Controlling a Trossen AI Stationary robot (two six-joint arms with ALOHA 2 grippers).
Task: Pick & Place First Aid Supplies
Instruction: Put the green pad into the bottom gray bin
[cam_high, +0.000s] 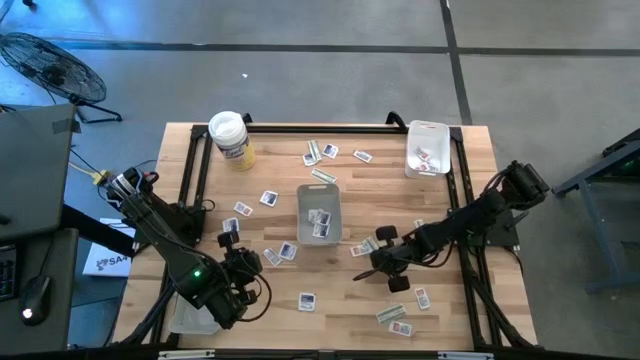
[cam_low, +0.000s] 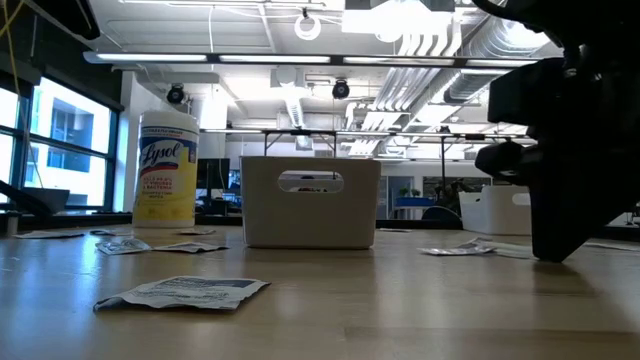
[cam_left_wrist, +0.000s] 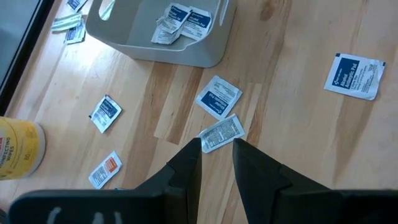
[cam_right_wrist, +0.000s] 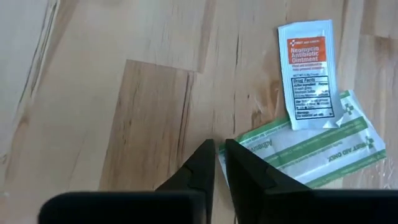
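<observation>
Dark right gripper (cam_right_wrist: 219, 163) fingers, almost together, pinch the edge of a green-striped flat bandage packet (cam_right_wrist: 311, 152) at lower right; squeeze fully before lifting. Left gripper (cam_left_wrist: 216, 149), jaws slightly apart, points towards a white printed packet (cam_left_wrist: 222, 132) at centre.

The tabletop (cam_high: 340, 310) is pale wooden planks framed by dark rails. Small flat packets (cam_high: 307, 300) lie scattered all over it, white squarish ones and a few narrow green-striped strips (cam_high: 390, 314). Near the middle stands a grey tray (cam_high: 319, 213) with packets inside, another tray (cam_high: 428, 148) sits at the far right corner, and a white-lidded tub with a yellow label (cam_high: 231, 139) stands at the far left.
</observation>
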